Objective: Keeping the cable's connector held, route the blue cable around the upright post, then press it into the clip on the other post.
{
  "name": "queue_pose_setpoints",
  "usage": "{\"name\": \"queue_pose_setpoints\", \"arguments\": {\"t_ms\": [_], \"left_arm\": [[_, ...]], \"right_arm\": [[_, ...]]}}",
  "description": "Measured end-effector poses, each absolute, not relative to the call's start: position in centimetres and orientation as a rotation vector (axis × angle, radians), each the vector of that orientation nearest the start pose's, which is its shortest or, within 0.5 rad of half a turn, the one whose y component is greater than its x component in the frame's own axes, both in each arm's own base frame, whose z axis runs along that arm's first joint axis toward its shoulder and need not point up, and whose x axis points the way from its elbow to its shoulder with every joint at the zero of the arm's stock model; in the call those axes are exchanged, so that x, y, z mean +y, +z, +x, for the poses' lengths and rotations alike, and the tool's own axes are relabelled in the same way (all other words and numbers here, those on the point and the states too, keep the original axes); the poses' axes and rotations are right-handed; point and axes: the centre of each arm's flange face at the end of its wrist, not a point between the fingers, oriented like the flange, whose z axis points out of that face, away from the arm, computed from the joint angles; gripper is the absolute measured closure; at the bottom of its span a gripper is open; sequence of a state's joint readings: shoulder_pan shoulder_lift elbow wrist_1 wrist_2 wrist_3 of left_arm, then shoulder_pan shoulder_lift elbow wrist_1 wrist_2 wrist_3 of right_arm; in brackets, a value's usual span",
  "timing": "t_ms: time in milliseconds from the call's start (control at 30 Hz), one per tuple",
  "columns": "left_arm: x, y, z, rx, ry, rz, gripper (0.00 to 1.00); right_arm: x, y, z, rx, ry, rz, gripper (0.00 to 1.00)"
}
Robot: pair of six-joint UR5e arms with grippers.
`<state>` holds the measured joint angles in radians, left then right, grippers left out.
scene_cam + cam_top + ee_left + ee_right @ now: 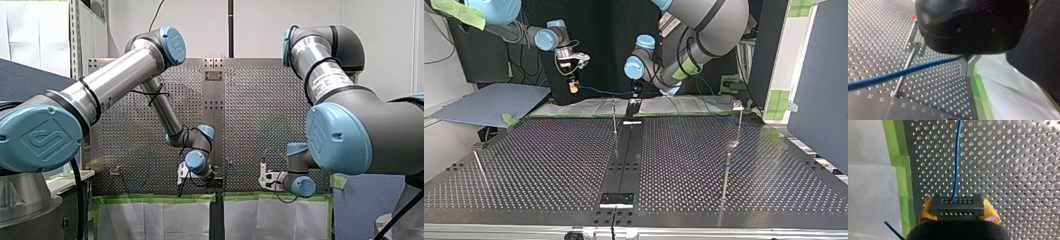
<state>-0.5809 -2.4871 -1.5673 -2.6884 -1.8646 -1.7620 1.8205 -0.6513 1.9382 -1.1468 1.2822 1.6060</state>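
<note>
The blue cable hangs taut between my two grippers above the table's far edge in the top view. My right gripper, with yellow pads, is shut on the grey connector block, and the cable runs straight ahead from it. My left gripper has its metal fingers shut on the cable, which leads off beside it. Beyond the cable stands a thin post carrying a clip and an orange tip. In the top view my right gripper is at the left and my left gripper near the middle.
Several thin upright posts rise from the perforated table: one near the middle, one with a clip on top at the right, another nearer the camera. Green tape and white sheeting border the plate.
</note>
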Motion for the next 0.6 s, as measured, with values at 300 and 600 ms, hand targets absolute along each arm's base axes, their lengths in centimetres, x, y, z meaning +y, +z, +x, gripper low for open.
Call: {"name": "queue_pose_setpoints", "arguments": {"t_ms": [300, 600], "left_arm": [[-43.8, -1.8, 46.6, 1.956, -0.33, 0.197, 0.98], [-44.4, -1.4, 47.6, 1.902, -0.458, 0.139, 0.98]], "right_arm": [[-47.8, -6.4, 29.4, -0.993, 1.586, 1.706, 1.0], [-49.2, -5.9, 29.6, -0.993, 1.585, 1.694, 1.0]]}}
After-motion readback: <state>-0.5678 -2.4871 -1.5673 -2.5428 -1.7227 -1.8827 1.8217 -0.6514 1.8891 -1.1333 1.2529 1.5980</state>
